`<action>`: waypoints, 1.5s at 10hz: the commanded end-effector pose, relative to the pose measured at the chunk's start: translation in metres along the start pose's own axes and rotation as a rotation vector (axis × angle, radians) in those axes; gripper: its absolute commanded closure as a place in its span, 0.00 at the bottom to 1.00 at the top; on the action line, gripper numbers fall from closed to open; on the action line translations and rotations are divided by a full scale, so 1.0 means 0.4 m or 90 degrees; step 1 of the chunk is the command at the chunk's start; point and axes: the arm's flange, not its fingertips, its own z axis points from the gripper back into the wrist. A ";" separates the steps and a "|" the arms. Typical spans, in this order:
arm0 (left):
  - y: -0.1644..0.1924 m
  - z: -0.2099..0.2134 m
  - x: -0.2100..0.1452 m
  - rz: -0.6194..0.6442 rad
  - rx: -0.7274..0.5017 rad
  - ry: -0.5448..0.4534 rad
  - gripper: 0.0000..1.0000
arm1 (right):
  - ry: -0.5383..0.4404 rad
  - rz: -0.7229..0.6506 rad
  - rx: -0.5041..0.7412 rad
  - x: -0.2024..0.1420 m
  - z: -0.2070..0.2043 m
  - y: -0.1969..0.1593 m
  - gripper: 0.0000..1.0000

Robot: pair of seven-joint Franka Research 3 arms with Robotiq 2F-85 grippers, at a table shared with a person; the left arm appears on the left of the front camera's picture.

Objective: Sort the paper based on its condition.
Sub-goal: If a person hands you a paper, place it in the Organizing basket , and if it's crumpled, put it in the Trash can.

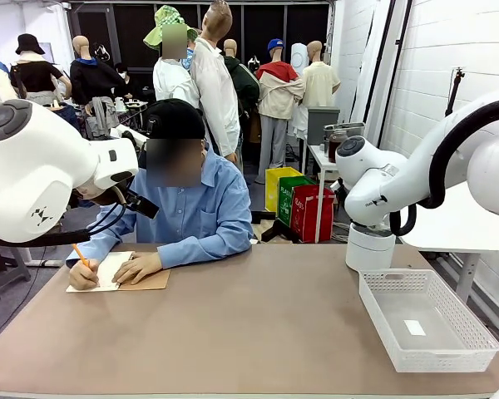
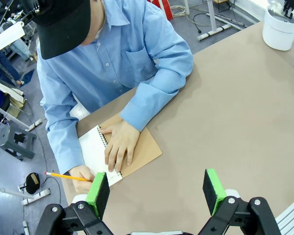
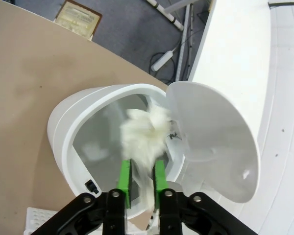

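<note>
Releasing crumpled paper [image 3: 142,129] into the bin [image 3: 59,122] beneath the right pincer [image 3: 142,162] probably needs wider jaws; gripping or freed, cannot tell.

In the front view we find the person [image 1: 200,208] behind the tabletop [image 1: 258,332] at the frame's upper left, leaning over a notebook [image 1: 145,281] that lies near the far edge, left of centre. At lower right sits a basket [image 1: 382,324] with a small tag [image 1: 414,327] in it, and a bin [image 1: 370,248] stands just behind it. In the right wrist view, paper [image 3: 144,129] sits between the fingers of the right end effector [image 3: 142,176], over the bin's mouth, with the lid [image 3: 210,142] at the frame's right.
</note>
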 end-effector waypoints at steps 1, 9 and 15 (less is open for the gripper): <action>0.002 -0.001 0.001 -0.009 0.005 -0.003 0.00 | 0.006 -0.011 -0.019 0.021 0.003 -0.001 0.28; 0.002 -0.001 0.001 -0.009 0.005 -0.003 0.00 | 0.016 -0.055 -0.036 0.044 0.055 -0.015 0.00; 0.002 -0.001 0.001 -0.009 0.005 -0.003 0.00 | 0.005 -0.036 -0.019 0.038 0.057 -0.022 0.00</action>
